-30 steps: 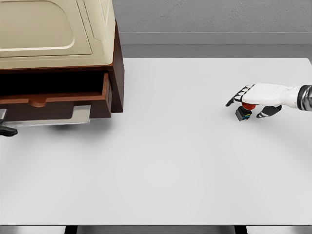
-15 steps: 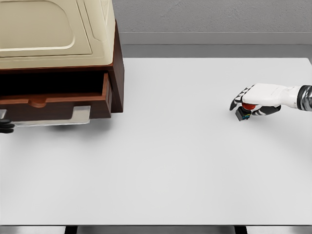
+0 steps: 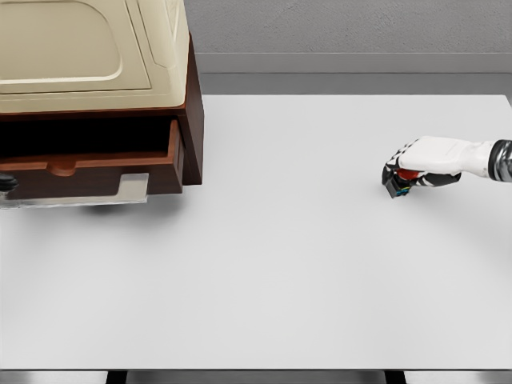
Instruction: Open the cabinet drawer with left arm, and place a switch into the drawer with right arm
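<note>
Right robot hand (image 3: 410,170) clamped on switch (image 3: 398,185) at desk (image 3: 280,264) right | drawer (image 3: 88,164) stands open far left, ready to receive | left robot hand (image 3: 6,183) barely visible at edge, fingers indiscernible

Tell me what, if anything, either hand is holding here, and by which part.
The right hand is curled over the switch, fingers closed around its red button top. Only a dark tip of the left hand shows; its hold cannot be told.
</note>
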Controlling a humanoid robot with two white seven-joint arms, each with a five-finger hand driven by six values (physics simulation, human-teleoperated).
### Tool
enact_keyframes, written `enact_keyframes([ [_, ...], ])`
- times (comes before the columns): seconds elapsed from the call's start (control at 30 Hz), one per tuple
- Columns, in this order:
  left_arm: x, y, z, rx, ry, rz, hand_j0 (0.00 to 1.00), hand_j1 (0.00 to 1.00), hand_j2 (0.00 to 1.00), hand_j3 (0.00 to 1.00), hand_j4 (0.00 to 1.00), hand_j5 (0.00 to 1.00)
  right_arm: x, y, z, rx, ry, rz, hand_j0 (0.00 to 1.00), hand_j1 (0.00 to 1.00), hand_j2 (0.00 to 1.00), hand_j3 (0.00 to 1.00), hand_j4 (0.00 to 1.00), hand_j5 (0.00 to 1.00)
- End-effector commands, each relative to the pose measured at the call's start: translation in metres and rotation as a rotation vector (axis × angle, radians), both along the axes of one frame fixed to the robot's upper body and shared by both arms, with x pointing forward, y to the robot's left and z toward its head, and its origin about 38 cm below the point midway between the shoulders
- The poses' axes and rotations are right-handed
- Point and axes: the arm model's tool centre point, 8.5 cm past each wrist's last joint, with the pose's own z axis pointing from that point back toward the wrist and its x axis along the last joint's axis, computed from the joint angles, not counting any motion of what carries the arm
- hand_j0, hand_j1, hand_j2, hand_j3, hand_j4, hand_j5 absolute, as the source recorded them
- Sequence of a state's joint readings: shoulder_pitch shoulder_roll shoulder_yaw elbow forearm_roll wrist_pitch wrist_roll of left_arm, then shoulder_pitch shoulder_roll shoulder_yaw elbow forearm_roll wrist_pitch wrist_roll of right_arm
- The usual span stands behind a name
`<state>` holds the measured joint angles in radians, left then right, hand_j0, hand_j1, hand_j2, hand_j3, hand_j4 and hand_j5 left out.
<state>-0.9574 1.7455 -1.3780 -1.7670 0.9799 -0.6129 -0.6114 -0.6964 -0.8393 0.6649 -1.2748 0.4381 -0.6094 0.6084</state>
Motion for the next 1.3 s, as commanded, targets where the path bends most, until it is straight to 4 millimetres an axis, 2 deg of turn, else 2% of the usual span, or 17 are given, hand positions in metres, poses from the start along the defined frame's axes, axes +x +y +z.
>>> enact_keyframes([
  [0.0,0.007,-0.002,0.019,0.001,-0.059,-0.005,1.0,1.0,1.0,1.0,1.0,1.0,-0.001,-0.001,-0.001,-0.005,0.003,0.001,0.61,0.61,0.61,0.61,0.61,0.61],
  [0.03,0.008,-0.002,0.023,-0.014,-0.068,0.0,1.0,1.0,1.0,1.0,1.0,1.0,-0.001,-0.001,-0.001,-0.005,0.003,0.001,0.6,0.6,0.6,0.6,0.6,0.6],
  [0.1,0.012,-0.003,0.034,-0.031,-0.101,0.004,1.0,1.0,1.0,1.0,1.0,1.0,-0.001,-0.001,-0.001,-0.005,0.003,0.001,0.48,0.48,0.48,0.48,0.48,0.48],
  [0.2,0.012,-0.002,0.034,-0.034,-0.1,0.007,1.0,1.0,1.0,1.0,1.0,1.0,-0.001,-0.001,-0.002,-0.004,0.005,0.001,0.34,0.34,0.34,0.34,0.34,0.34],
  [0.3,0.012,0.004,0.031,-0.026,-0.092,0.023,1.0,1.0,1.0,1.0,1.0,1.0,-0.001,0.0,-0.002,-0.002,0.005,0.002,0.31,0.31,0.31,0.31,0.31,0.31],
  [0.4,0.012,0.03,0.025,0.006,-0.078,0.099,1.0,1.0,1.0,1.0,1.0,1.0,0.0,0.001,-0.001,0.004,0.003,0.003,0.25,0.25,0.25,0.25,0.25,0.25],
  [0.47,0.005,0.057,0.003,0.062,-0.016,0.168,1.0,1.0,1.0,1.0,1.0,1.0,0.003,0.006,0.003,0.018,-0.007,0.008,0.22,0.22,0.22,0.22,0.22,0.22],
  [0.57,-0.019,0.103,-0.034,0.15,0.11,0.287,1.0,1.0,1.0,1.0,1.0,1.0,0.007,0.016,0.007,0.047,-0.019,0.023,0.21,0.21,0.21,0.21,0.21,0.21],
  [0.73,-0.028,0.112,-0.047,0.168,0.157,0.31,1.0,1.0,1.0,1.0,1.0,1.0,0.02,0.038,0.032,0.139,-0.078,0.045,0.18,0.18,0.18,0.18,0.18,0.18],
  [0.83,-0.034,0.105,-0.058,0.271,0.189,0.228,1.0,1.0,1.0,1.0,1.0,1.0,0.033,0.067,0.06,0.222,-0.136,0.09,0.18,0.18,0.18,0.18,0.18,0.18],
  [0.9,-0.037,0.089,-0.068,0.366,0.206,0.112,1.0,1.0,1.0,1.0,1.0,1.0,0.037,0.083,0.071,0.244,-0.16,0.119,0.19,0.19,0.19,0.19,0.19,0.19],
  [0.93,-0.04,0.072,-0.074,0.421,0.21,0.016,1.0,1.0,1.0,1.0,1.0,1.0,0.039,0.092,0.076,0.256,-0.169,0.137,0.19,0.19,0.19,0.19,0.19,0.19],
  [1.03,-0.046,0.063,-0.084,0.537,0.221,-0.094,1.0,1.0,1.0,1.0,1.0,1.0,0.046,0.123,0.097,0.286,-0.208,0.196,0.19,0.19,0.19,0.19,0.19,0.19],
  [1.1,-0.046,0.059,-0.084,0.531,0.219,-0.105,1.0,1.0,1.0,1.0,1.0,1.0,0.047,0.152,0.104,0.256,-0.208,0.265,0.19,0.19,0.19,0.19,0.19,0.19],
  [1.13,-0.046,0.053,-0.085,0.522,0.216,-0.121,1.0,1.0,1.0,1.0,1.0,1.0,0.047,0.174,0.111,0.256,-0.217,0.311,0.19,0.19,0.19,0.19,0.19,0.19],
  [1.17,-0.046,0.047,-0.085,0.511,0.212,-0.137,1.0,1.0,1.0,1.0,1.0,1.0,0.047,0.185,0.116,0.267,-0.224,0.333,0.19,0.19,0.19,0.19,0.19,0.19],
  [1.27,-0.043,0.025,-0.08,0.479,0.177,-0.19,1.0,1.0,1.0,1.0,1.0,1.0,0.039,0.234,0.118,0.239,-0.215,0.444,0.19,0.19,0.19,0.19,0.19,0.19],
])
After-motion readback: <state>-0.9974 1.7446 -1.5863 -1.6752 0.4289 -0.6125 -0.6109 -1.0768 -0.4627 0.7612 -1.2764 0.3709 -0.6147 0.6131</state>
